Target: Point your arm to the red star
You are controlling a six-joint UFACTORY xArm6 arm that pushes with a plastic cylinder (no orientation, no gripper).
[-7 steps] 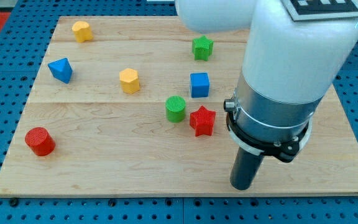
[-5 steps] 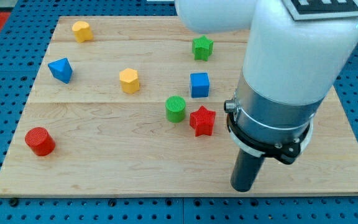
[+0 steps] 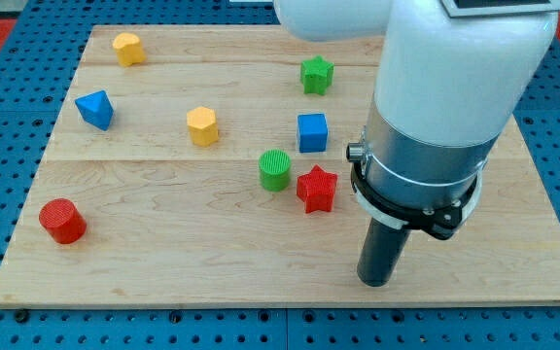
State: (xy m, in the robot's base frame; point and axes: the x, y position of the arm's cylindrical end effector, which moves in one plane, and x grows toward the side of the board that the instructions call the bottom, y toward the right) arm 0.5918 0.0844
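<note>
The red star [image 3: 317, 189] lies on the wooden board [image 3: 163, 233] a little right of centre. A green cylinder [image 3: 274, 169] sits just to its left, almost touching it. A blue cube [image 3: 312, 132] lies above it. My tip [image 3: 375, 281] rests on the board below and to the right of the red star, about two block widths away from it. The arm's white and grey body covers the board's right part.
A green star [image 3: 316, 74] lies near the view's top. A yellow hexagonal block [image 3: 202, 126] is at centre left, another yellow block [image 3: 128, 48] at top left. A blue pyramid-like block [image 3: 94, 109] and a red cylinder [image 3: 62, 221] lie at the left.
My arm and tip have shifted slightly to the left and a touch upward, toward the red star. No block has moved.
</note>
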